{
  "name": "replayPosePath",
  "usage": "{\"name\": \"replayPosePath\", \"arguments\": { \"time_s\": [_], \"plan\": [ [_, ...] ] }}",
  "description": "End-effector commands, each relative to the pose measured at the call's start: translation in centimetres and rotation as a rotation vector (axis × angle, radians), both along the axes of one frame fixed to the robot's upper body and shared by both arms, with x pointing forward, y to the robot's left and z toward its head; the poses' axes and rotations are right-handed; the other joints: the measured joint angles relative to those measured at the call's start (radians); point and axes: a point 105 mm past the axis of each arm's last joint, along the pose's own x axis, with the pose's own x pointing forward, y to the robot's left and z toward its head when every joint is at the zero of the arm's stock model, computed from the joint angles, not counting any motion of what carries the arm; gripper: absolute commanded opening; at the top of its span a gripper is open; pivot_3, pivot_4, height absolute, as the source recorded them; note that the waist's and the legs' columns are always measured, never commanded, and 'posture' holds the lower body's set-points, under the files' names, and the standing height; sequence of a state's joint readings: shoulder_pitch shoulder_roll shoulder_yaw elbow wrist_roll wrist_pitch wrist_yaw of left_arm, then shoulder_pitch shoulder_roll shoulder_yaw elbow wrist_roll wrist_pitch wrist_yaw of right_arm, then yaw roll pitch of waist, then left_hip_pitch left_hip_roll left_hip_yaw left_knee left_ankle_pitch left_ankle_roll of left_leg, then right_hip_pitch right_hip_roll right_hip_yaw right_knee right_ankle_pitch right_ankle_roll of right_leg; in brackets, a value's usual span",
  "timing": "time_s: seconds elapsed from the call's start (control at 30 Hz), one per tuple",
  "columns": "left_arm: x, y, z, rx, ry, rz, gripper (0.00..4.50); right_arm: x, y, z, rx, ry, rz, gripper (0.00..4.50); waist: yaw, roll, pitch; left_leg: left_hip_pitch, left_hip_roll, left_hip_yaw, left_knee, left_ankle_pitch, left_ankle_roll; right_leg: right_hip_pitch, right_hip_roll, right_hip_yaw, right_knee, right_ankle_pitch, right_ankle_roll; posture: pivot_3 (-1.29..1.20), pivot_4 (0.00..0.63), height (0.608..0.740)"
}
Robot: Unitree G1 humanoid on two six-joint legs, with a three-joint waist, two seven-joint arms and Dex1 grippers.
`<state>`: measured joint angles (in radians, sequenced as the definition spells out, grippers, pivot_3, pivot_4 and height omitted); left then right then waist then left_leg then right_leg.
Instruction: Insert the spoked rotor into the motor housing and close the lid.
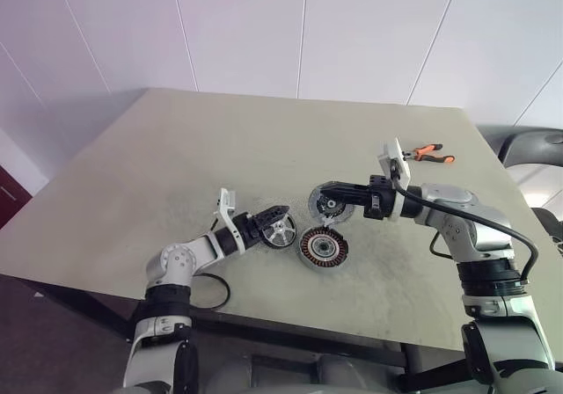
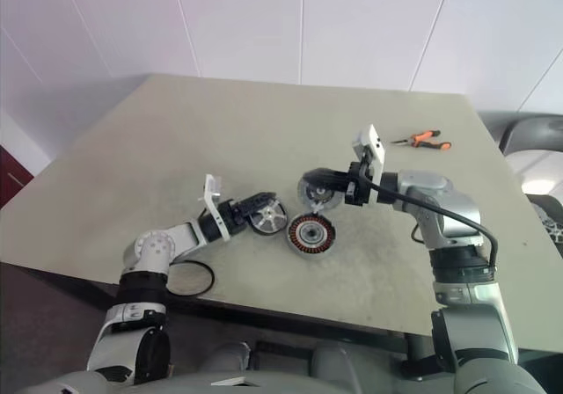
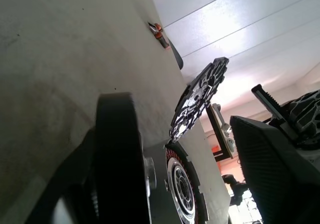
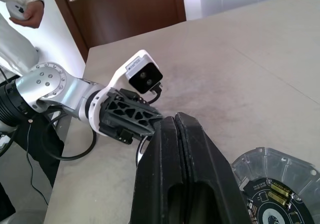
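Counter (image 1: pixel 264 139): I am working on a big grey top.
Left jaws (image 1: pixel 274 227): I am closing on the spoked rotor (image 1: pixel 281 232), ready for the motor housing (image 1: pixel 323 248).
Right jaws (image 1: pixel 327 202): I am shut and empty above the lid (image 1: pixel 324 206).

A grey-beige table (image 1: pixel 264 148) stands before white panelled walls (image 1: pixel 264 25) in bright, even light. A dark wooden door (image 4: pixel 125 9) and a person (image 4: pixel 20 14) in white stand beyond. A dark chair (image 1: pixel 528 139) sits at the table's far corner.
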<state>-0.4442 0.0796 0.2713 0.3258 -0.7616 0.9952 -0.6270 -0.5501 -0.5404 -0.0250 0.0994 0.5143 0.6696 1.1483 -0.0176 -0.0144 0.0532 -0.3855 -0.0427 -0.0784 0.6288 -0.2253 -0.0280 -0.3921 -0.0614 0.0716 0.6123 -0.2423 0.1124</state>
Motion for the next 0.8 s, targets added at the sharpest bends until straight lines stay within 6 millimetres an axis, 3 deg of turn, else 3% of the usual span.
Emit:
{"name": "replayPosePath", "arguments": {
  "time_s": [0.03, 0.23, 0.43, 0.6, 0.8],
  "plan": [
    [0.6, 0.4, 0.7, -0.023, -0.013, 0.015, 2.40, -0.2, 0.3, 1.3, 0.009, -0.055, 0.017, 0.00, 0.000, 0.000, 0.000, 0.000, 0.000, 0.000, 0.000, 0.000, 0.000, 0.000, 0.000, 0.000, 0.000, 0.000, 0.000, 0.00, 0.000, 0.740],
    [0.6, 0.4, 0.5, -0.028, -0.007, 0.017, 0.37, 0.0, 0.3, 1.2, 0.005, -0.056, 0.014, 0.00, 0.000, 0.000, 0.000, -0.001, 0.000, 0.000, 0.000, 0.000, 0.000, -0.001, 0.000, 0.000, 0.000, 0.000, 0.000, 0.00, 0.000, 0.740],
    [2.2, 1.6, 1.3, -0.046, -0.048, 0.119, 0.34, 0.0, 0.0, 1.2, 0.004, -0.056, 0.010, 0.00, -0.001, 0.000, 0.000, -0.001, 0.000, 0.000, 0.001, 0.000, 0.000, -0.001, 0.000, 0.000, 0.000, 0.000, 0.000, 0.00, 0.000, 0.740],
    [5.4, 4.8, 6.1, -0.171, -0.175, 0.256, 0.34, -0.1, -0.7, 1.9, 0.029, -0.062, 0.013, 0.00, 0.000, -0.001, 0.001, -0.003, 0.000, 0.000, 0.001, 0.000, 0.000, -0.003, 0.001, 0.000, 0.000, 0.000, 0.000, 0.00, 0.000, 0.740],
    [5.2, 5.0, 11.3, -0.299, -0.292, 0.194, 0.34, 0.4, -2.1, 2.2, 0.028, -0.068, -0.024, 0.00, 0.003, -0.001, 0.000, -0.005, -0.001, 0.000, -0.001, 0.000, 0.000, -0.004, -0.001, 0.000, -0.001, 0.003, 0.000, 0.00, 0.000, 0.740]
  ]
}}
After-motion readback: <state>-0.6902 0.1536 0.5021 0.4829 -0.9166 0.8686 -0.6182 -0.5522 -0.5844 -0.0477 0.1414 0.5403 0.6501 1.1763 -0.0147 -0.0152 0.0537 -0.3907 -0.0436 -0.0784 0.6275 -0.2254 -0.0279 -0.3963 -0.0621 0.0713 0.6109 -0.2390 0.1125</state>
